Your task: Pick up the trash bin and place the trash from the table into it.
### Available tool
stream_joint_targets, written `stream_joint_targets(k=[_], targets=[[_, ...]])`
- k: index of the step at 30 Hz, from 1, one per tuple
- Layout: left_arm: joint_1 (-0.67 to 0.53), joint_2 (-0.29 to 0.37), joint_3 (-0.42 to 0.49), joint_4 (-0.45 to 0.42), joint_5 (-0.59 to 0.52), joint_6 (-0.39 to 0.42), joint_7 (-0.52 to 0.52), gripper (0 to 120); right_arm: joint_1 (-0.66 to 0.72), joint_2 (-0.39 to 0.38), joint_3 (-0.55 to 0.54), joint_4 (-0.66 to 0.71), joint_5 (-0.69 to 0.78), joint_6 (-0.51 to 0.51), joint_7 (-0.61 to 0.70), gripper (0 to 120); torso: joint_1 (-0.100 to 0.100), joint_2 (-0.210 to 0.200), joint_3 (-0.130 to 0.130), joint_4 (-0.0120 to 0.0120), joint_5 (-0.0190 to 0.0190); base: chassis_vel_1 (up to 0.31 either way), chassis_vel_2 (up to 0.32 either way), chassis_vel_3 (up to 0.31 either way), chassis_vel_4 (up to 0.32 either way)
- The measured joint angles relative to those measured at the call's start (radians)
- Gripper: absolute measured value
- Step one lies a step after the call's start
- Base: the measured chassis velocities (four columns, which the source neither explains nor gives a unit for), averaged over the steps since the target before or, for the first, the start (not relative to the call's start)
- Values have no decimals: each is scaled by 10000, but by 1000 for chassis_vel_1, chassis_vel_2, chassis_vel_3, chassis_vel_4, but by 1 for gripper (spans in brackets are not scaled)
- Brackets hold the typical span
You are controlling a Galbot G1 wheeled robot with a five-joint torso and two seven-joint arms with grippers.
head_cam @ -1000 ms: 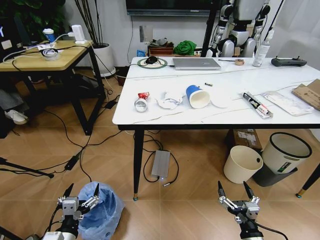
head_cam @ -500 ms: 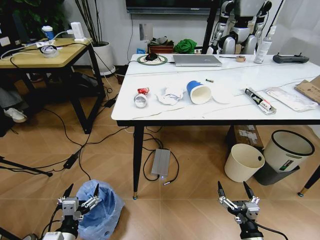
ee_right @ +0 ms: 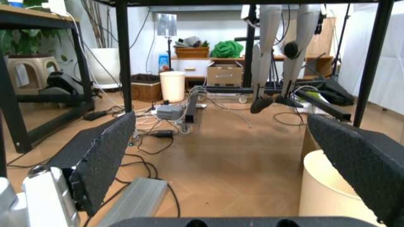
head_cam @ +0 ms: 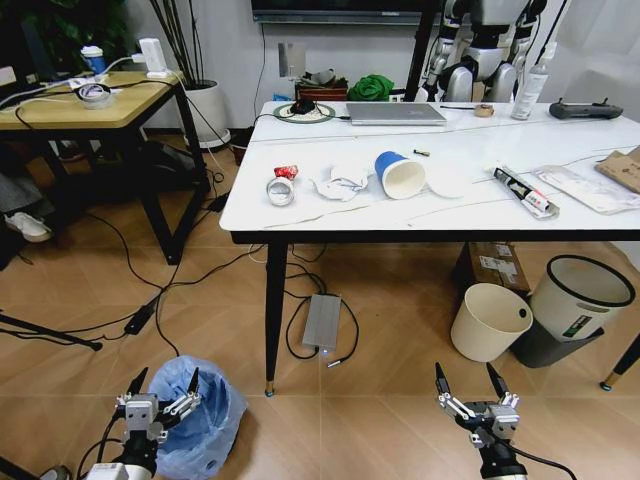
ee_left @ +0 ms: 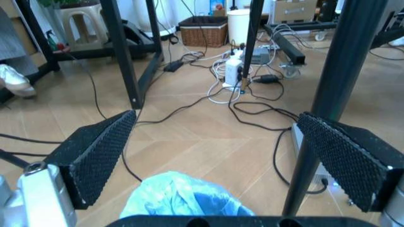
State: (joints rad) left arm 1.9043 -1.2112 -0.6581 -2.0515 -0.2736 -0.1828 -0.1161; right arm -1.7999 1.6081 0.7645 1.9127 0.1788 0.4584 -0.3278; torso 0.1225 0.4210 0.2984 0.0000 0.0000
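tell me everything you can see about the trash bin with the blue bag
The trash bin is a small round bin lined with a crinkled, translucent light-blue plastic bag that bulges over its rim and hides its walls. It stands on the wooden floor, left of the table's front leg and apart from it. The left gripper hovers open at its near left edge; in the left wrist view the bag shows between and below the fingers. Whether anything lies inside cannot be told.

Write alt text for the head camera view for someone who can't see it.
Seen from above, the left gripper hangs open over the trash bin on the wood floor, and the right gripper is open, low over bare floor. Ahead, the table holds trash, including a blue paper cup on its side.
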Motion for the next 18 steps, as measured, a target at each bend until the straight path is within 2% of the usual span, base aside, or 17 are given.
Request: stream_joint_targets(k=[18], targets=[[-53, 76, -22, 29, -60, 153, -58, 100, 417, 0, -140, -325, -19, -37, -259, 100, -220, -669, -446, -1, -1, 0, 0, 0, 0]])
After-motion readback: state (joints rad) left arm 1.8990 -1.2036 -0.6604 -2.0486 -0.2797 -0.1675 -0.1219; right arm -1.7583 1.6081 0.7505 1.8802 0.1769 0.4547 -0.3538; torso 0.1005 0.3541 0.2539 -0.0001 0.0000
